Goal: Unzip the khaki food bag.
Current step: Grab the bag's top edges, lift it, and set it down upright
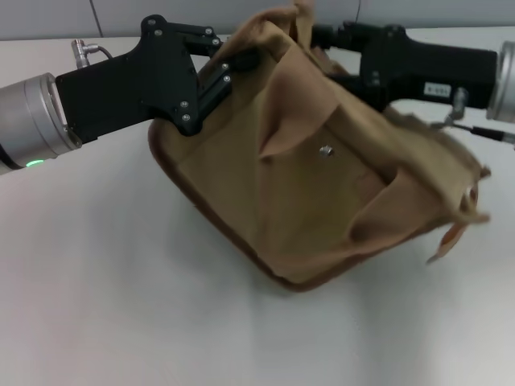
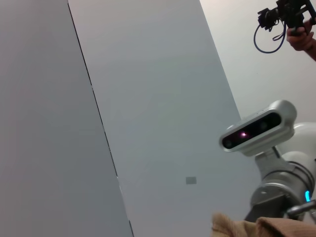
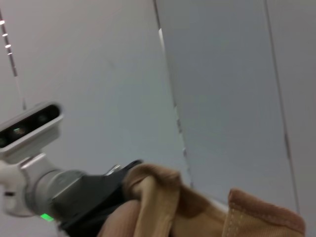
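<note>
The khaki food bag (image 1: 314, 193) is tipped up on the white table (image 1: 121, 305), its front pocket with the silver snap (image 1: 326, 149) facing me. Its handles (image 1: 282, 24) bunch at the top. The zipper is hidden. My left gripper (image 1: 241, 63) reaches in from the left and is shut on the bag's upper left edge. My right gripper (image 1: 326, 56) reaches in from the right, behind the bag's top. Tan fabric (image 2: 247, 227) shows at the edge of the left wrist view. The right wrist view shows bag fabric (image 3: 163, 207) close up and my left arm (image 3: 74, 197).
The white table stretches in front of and to the left of the bag. Grey wall panels (image 2: 148, 98) fill both wrist views. My right wrist camera (image 2: 256, 131) shows in the left wrist view, with a person's hand holding a device (image 2: 296, 24) beyond it.
</note>
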`<state>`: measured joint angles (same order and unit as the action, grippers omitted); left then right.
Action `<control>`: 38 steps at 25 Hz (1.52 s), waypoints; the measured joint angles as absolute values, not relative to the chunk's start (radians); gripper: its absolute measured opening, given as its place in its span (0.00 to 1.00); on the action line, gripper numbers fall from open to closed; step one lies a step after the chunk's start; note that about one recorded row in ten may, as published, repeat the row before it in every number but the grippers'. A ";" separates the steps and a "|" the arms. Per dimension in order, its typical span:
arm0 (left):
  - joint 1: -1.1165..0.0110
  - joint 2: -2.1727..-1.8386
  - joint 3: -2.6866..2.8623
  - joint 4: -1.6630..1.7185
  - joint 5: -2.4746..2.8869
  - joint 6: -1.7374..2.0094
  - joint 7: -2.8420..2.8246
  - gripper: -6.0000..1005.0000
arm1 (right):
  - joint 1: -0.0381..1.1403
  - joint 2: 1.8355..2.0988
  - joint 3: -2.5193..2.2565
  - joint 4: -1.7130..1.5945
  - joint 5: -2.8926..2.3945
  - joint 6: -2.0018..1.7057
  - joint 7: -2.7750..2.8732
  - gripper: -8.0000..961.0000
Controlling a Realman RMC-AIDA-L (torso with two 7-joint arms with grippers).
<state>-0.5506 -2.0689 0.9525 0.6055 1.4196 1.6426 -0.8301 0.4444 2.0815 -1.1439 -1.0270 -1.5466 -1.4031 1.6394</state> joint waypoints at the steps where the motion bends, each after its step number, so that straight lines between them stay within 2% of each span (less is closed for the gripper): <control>1: -0.551 -2.069 0.953 0.605 1.420 1.641 -0.830 0.08 | 0.440 2.081 -1.132 -1.036 -1.567 -1.425 1.654 0.86; 15: -0.562 -2.072 0.961 0.600 1.414 1.630 -0.828 0.08 | 0.337 2.088 -1.034 -0.998 -1.506 -1.529 1.600 0.86; 21: -0.566 -2.071 0.962 0.600 1.416 1.634 -0.827 0.08 | 0.368 2.086 -1.040 -0.938 -1.353 -1.466 1.495 0.86; 32: -0.568 -2.069 0.975 0.604 1.418 1.636 -0.820 0.08 | 0.473 2.081 -1.217 -1.013 -1.500 -1.269 1.580 0.86; 38: -0.568 -2.070 0.973 0.604 1.418 1.633 -0.818 0.08 | 0.445 2.084 -1.213 -1.146 -1.665 -1.307 1.744 0.86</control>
